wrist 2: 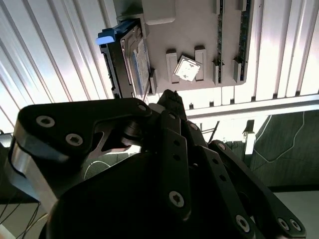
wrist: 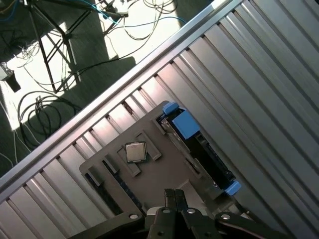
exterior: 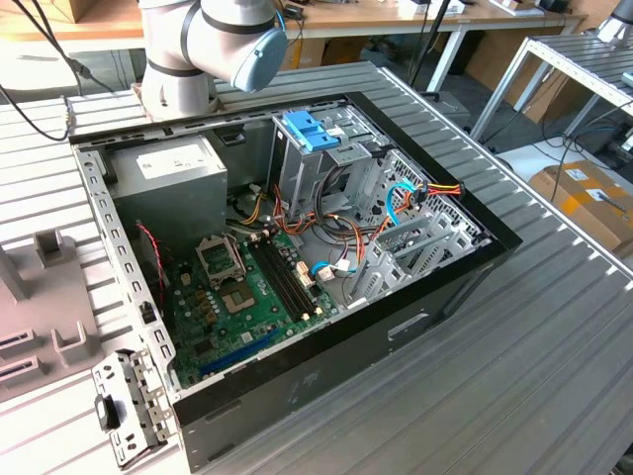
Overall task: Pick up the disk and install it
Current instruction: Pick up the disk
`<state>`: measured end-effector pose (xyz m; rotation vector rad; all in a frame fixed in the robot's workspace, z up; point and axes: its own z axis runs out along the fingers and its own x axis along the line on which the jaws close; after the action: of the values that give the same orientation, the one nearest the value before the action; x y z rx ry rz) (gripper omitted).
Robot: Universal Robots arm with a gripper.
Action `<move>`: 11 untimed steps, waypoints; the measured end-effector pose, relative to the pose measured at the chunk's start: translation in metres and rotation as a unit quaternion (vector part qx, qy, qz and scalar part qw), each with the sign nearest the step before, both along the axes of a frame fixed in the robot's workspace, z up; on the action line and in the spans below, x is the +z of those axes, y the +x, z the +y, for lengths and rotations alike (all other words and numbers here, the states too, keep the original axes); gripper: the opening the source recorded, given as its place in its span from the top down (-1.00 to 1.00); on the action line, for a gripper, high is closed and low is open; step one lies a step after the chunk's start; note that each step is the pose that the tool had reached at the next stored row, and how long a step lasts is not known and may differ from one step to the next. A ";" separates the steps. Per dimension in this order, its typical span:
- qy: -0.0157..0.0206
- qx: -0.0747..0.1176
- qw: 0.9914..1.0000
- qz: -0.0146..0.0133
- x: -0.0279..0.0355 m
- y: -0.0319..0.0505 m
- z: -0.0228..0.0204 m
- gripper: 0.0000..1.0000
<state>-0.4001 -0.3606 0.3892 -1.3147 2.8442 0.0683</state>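
— Getting anywhere with the disk?

— Barely beginning, by the look of it. Standing on edge in a slot of the grey holder, framed by its blue bracket, not yet lifted. Sharing the holder with a small square chip.

— And the hand?

— Hanging over the holder in both wrist views, fingers pressed together and pinching nothing. Pointing down near the disk, though apart from it.

— Going where, that disk?

— Judging from the exterior view, into the computer case lying open on the table. Spotting a metal drive cage at about twelve o'clock inside it, with a blue latch on top. Finding the holder off at about nine o'clock from the case, cut off at the edge of the view.

— Leaving what, then?

— Seemingly everything: both the picking up and the installing outstanding, nothing yet seated in the cage as far as showing.

— Anything hiding?

— Plenty. Fingertip contact with the holder: plainly none. Disk label: turned edge-on, not making out. Cage slot: masked by latch and metal walls. Arm: cut off above its lower joints.
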 end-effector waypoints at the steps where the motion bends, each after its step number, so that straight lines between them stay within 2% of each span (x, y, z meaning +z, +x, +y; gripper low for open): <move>1: 0.000 0.001 1.000 0.000 0.0000 0.0000 0.0000 0.79; 11: 0.000 0.023 1.000 0.000 0.0000 0.0000 0.0000 0.79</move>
<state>-0.4001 -0.3606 0.3892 -1.3792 2.8146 0.0686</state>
